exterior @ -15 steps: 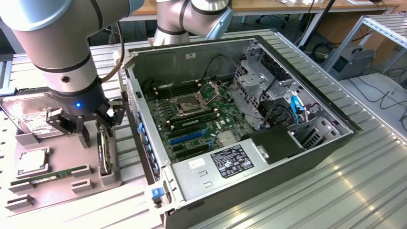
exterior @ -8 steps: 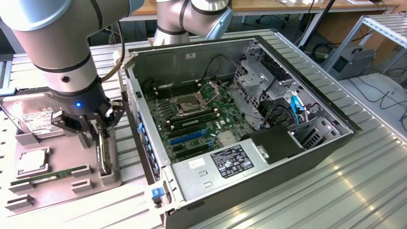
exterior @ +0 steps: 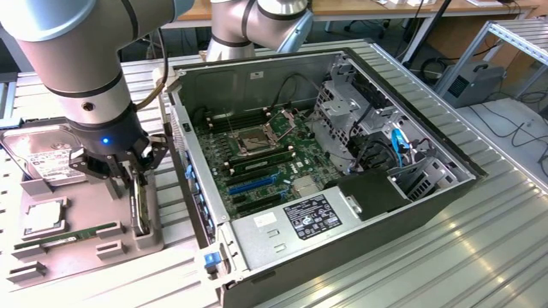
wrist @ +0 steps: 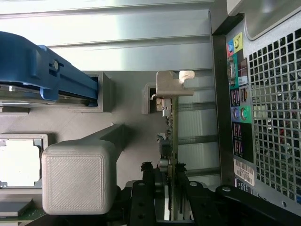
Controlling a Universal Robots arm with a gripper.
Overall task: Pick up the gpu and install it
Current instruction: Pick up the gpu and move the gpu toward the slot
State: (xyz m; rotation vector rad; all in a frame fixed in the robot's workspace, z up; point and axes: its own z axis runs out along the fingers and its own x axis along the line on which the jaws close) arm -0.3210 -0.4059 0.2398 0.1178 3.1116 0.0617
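Gpu (exterior: pixel 138 208) not yet lifted or installed: it stands on edge in its slot at the exterior view's right edge of a grey parts tray (exterior: pixel 86 256). Starting from the exterior view's left, the tray holds a silver hard drive (exterior: pixel 38 160) with a white label, a square processor (exterior: pixel 43 219) below it, and a narrow green memory stick (exterior: pixel 67 239) standing on edge. Next comes the robot arm, reaching straight down with its tool (exterior: pixel 130 186) straddling the top edge of the card. The wrist view shows the card edge-on, its silver bracket (wrist: pixel 169 84) at the far end, with the tool narrow on either side of it; whether it grips the card cannot be told. Just beside the tray, to the exterior view's right, an open computer case (exterior: pixel 256 67) lies on its side on the ribbed metal surface (exterior: pixel 479 256). Its motherboard (exterior: pixel 256 154) is exposed, and the blue expansion slots (exterior: pixel 253 184) carry no card. Judged from this, pickup is under way and the whole installation remains.
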